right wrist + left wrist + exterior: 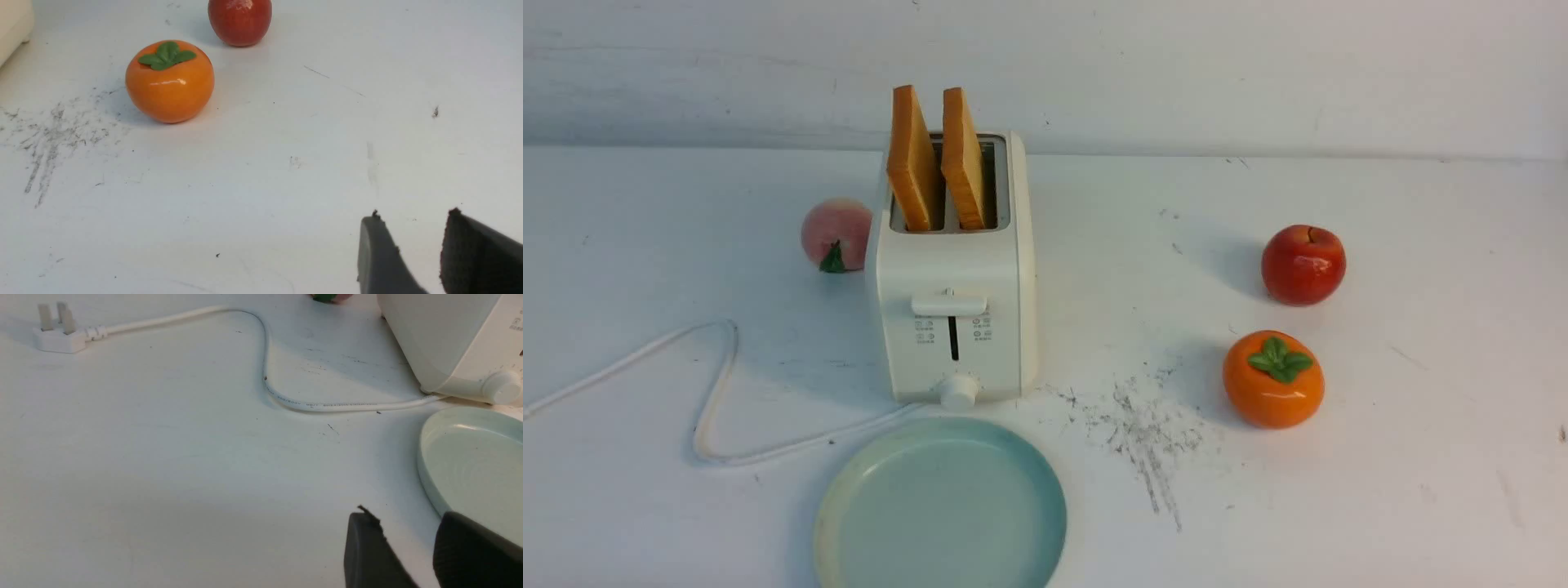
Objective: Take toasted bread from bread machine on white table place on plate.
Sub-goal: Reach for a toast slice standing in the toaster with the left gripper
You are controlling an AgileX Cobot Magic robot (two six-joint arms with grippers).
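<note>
Toasted bread stood upright in the bread machine slots, popped high, probably so its top edges could be pinched; it was well ahead of both sets of jaws and in neither. Left gripper sat low over the white table, jaws parted and empty, with the plate just beside them, likely set close for a short carry. Right gripper was also parted and empty, with the orange fruit and red apple well ahead.

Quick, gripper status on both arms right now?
Left gripper: open, holding nothing.
Right gripper: open, holding nothing.
</note>
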